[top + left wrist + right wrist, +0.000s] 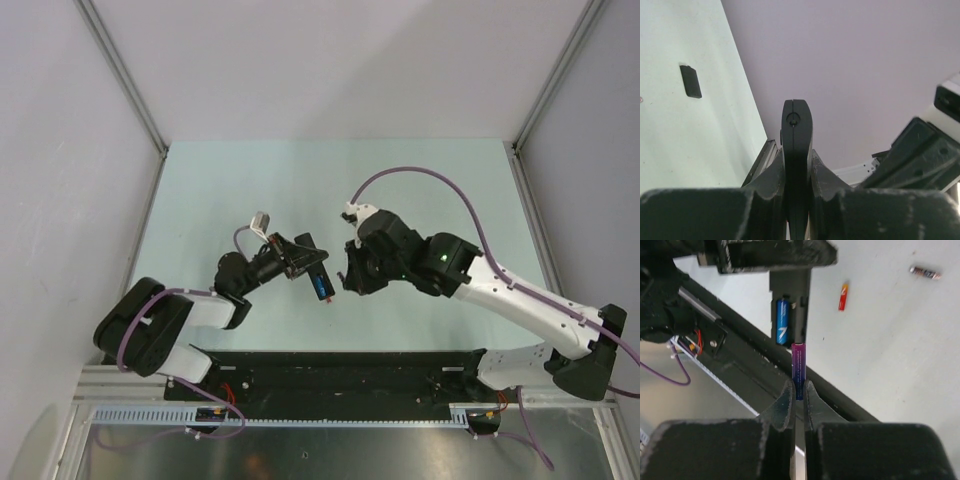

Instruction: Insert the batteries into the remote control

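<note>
Above counter [250, 180], right tool [799, 390] clamps battery [798, 362] end-on to empty slot [801, 315] of remote [802, 287]; left tool [797, 165] clamps remote.

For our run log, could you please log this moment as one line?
left hand: shut on remote | right hand: shut on purple battery, tip near empty slot | blue battery seated | red battery on table

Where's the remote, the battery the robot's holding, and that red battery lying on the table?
remote control [790, 282], right wrist view, casing above the slot.
purple battery [798, 365], right wrist view, middle of its body.
red-orange battery [843, 296], right wrist view, its middle.
</note>
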### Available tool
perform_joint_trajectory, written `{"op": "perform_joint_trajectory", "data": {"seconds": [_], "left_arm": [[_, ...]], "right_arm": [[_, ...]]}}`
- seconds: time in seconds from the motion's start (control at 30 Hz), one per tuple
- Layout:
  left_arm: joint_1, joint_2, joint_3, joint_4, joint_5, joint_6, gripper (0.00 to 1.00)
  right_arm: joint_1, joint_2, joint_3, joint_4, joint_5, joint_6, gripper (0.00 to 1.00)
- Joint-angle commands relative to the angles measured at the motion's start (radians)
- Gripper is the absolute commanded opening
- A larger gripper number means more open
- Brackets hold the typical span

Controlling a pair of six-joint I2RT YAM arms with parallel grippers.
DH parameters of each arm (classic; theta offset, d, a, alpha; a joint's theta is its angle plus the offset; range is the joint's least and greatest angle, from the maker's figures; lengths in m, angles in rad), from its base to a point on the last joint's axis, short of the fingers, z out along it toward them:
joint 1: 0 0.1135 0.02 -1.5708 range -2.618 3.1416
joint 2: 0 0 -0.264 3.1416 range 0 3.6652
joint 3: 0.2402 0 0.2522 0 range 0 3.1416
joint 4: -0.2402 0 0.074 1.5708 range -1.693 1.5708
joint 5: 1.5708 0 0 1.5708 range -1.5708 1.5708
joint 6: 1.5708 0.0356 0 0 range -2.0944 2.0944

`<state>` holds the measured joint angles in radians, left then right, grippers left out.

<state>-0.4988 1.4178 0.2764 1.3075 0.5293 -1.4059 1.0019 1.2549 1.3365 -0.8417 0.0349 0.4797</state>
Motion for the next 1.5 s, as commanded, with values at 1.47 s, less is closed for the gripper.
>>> {"op": "perform_joint_trajectory", "data": {"seconds": [1.47], "left_arm": [[-0.099,0.118,0.02,0.21,-0.091,-0.053,0.0]], "right_arm": [[-0.068,0.291,0.102,-0.125,-0.191,0.043,0.0]]}}
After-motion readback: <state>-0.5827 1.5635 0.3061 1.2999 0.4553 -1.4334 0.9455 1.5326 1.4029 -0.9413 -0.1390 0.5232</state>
